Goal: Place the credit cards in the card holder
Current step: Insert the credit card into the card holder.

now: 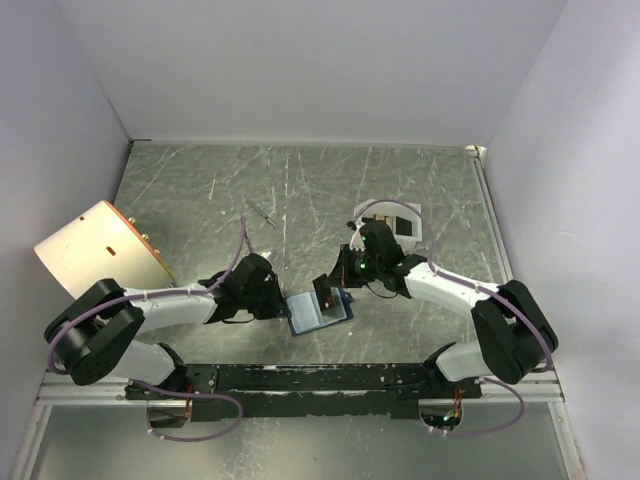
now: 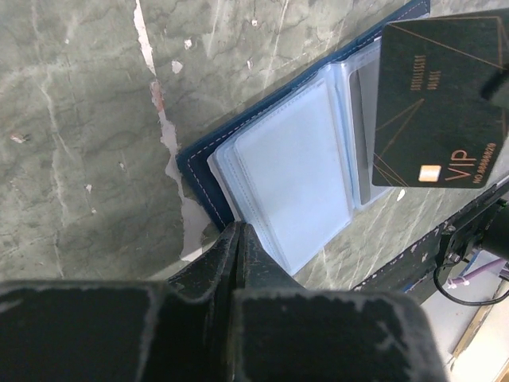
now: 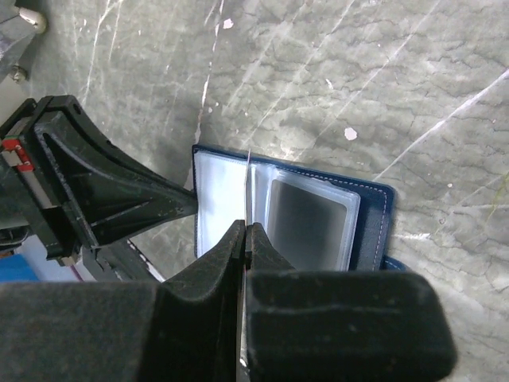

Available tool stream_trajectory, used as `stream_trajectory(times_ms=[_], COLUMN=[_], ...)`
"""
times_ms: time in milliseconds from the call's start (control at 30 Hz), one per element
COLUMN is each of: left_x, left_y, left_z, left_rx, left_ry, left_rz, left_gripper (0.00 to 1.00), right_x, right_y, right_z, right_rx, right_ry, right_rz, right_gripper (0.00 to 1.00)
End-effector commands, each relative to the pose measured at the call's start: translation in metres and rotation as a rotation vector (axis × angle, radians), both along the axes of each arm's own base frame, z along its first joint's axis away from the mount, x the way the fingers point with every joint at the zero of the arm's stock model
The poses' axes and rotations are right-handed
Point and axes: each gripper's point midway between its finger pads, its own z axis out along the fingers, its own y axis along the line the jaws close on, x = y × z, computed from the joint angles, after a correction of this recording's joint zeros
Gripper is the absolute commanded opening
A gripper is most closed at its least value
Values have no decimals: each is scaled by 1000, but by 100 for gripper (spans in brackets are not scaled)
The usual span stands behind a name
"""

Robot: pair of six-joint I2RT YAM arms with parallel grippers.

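At centre: one card holder (image 2: 294, 167), left gripper (image 2: 238, 232) closed against it; right gripper (image 3: 245, 232) clamps one credit card (image 2: 437, 103).

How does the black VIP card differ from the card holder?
The black VIP card has gold lines; the card holder is dark blue with clear sleeves. The card is held up in the right end effector; the holder lies open and flat on the table. The card is smaller than the open holder. Both are rectangular.
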Motion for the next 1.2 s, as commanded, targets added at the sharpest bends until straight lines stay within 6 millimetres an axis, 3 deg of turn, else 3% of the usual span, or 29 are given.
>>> stream_trajectory(times_ms=[0,567,867,1167], left_x=[-2,-4,-4,-1], left_y=[6,6,14,20], left_z=[-12,-17,-20,-9], left_rx=[62,109,158,170], left_ry=[3,13,21,7], left_rz=[12,7,32,68], left_gripper=[9,9,9,10], right_x=[4,-6,-14,-12], right_y=[3,-3,-1,7], right_z=[-9,-35,-27,-19], right_rx=[5,0,54,119], right_ry=[-19,24,34,42], right_rz=[-9,-26,-35,-51], right_gripper=[0,0,0,0])
